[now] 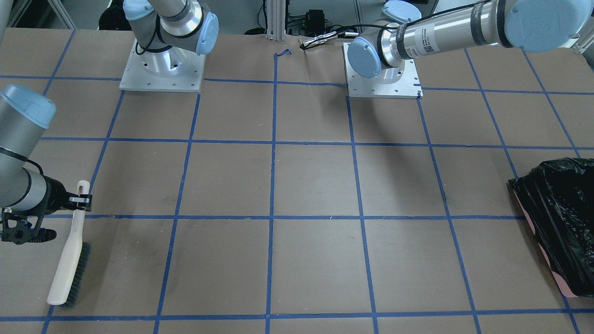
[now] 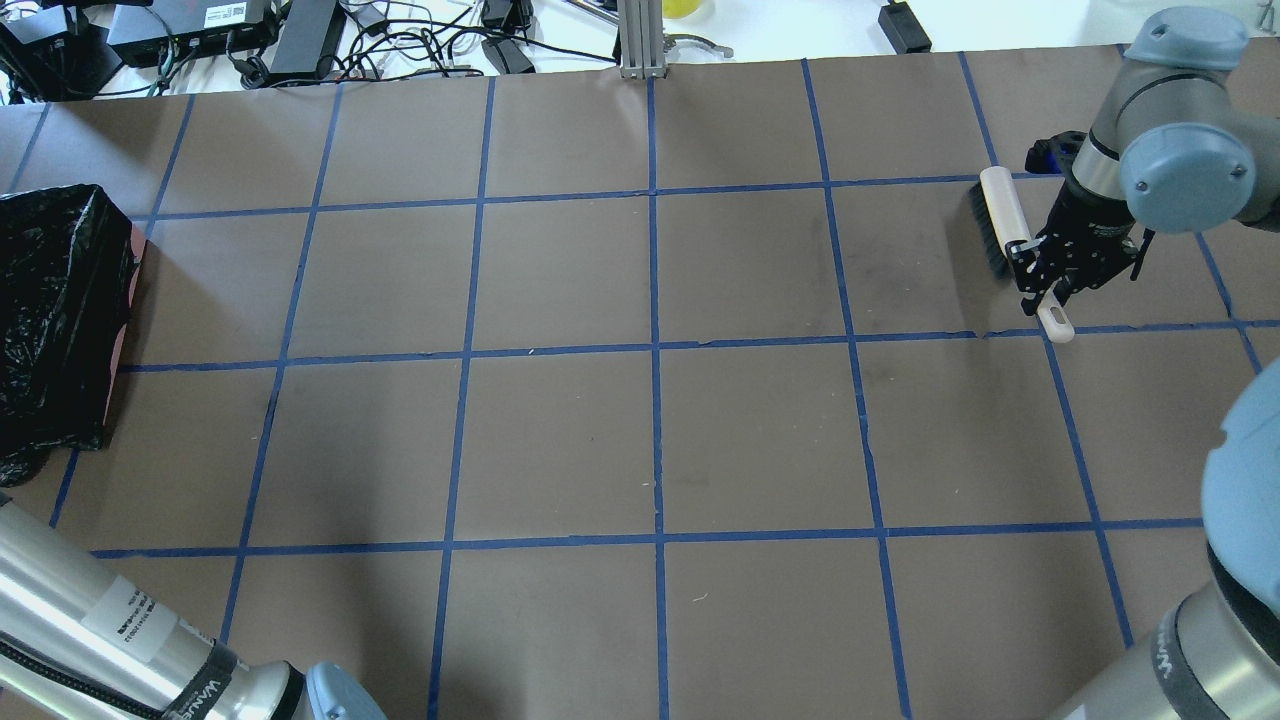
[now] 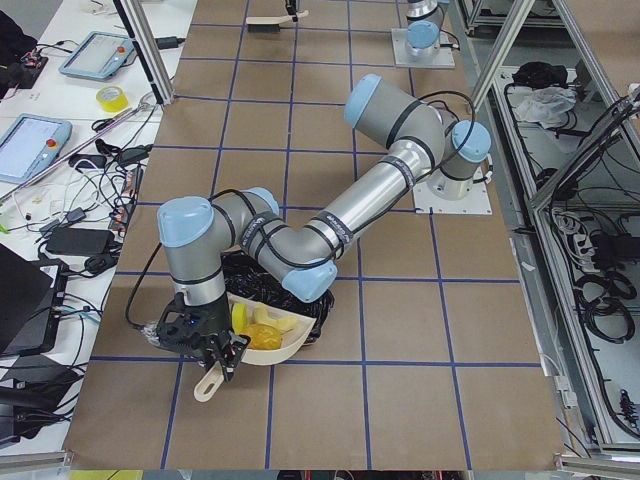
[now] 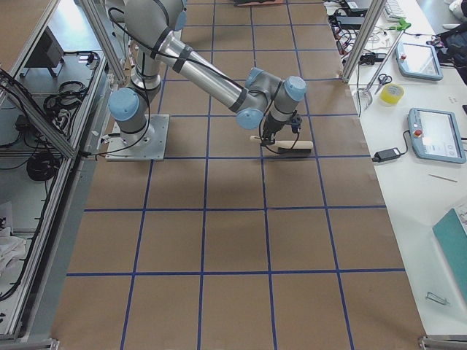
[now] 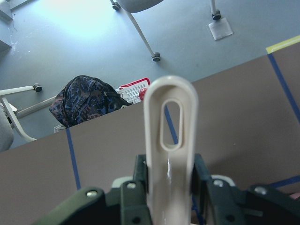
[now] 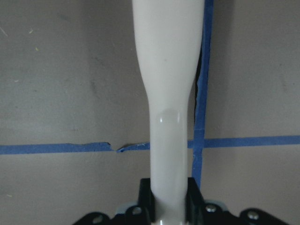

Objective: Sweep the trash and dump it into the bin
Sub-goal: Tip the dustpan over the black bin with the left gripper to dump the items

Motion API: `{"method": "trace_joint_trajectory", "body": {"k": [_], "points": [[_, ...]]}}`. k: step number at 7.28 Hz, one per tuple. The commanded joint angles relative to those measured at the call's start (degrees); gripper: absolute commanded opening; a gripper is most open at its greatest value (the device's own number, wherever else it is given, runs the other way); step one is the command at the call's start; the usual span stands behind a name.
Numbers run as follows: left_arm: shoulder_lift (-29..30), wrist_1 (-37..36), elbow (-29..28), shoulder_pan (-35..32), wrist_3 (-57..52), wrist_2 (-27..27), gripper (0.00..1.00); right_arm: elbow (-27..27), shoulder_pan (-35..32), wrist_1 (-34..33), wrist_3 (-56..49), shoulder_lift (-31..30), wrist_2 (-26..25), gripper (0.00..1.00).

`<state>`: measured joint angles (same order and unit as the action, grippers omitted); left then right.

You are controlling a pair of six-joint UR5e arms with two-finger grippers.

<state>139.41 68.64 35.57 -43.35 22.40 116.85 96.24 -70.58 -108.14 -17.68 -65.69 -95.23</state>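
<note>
My left gripper (image 5: 169, 187) is shut on the beige dustpan's handle (image 5: 169, 136). In the exterior left view it (image 3: 210, 350) holds the dustpan (image 3: 285, 347) above the near end of the bin (image 3: 322, 305). The trash (image 3: 258, 328), yellow and golden pieces, lies in the pan. The bin, lined with a black bag, also shows in the overhead view (image 2: 55, 300) and the front view (image 1: 561, 222). My right gripper (image 2: 1050, 282) is shut on the white handle of the brush (image 2: 998, 215), which rests on the table far from the bin.
The table is brown paper with a blue tape grid (image 2: 655, 345). The arm bases (image 1: 162, 74) stand at the robot's side. Cables and boxes (image 2: 250, 40) lie beyond the far edge. The left arm's forearm (image 2: 100, 620) crosses the near left corner.
</note>
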Motion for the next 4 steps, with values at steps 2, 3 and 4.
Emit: {"method": "trace_joint_trajectory", "body": {"k": [2, 3, 4], "points": [[-0.5, -4.5, 3.2, -4.7, 3.4, 5.5, 0.01, -0.2, 0.0, -0.2, 0.1, 0.0, -0.5, 0.58], [-2.4, -5.3, 6.0, -4.9, 1.8, 5.5, 0.0, -0.5, 0.0, -0.1, 0.1, -0.1, -0.1, 0.77], [-3.7, -13.2, 9.7, -5.1, -2.3, 5.5, 0.0, -0.6, -0.1, -0.1, 0.1, -0.1, 0.3, 0.82]]}}
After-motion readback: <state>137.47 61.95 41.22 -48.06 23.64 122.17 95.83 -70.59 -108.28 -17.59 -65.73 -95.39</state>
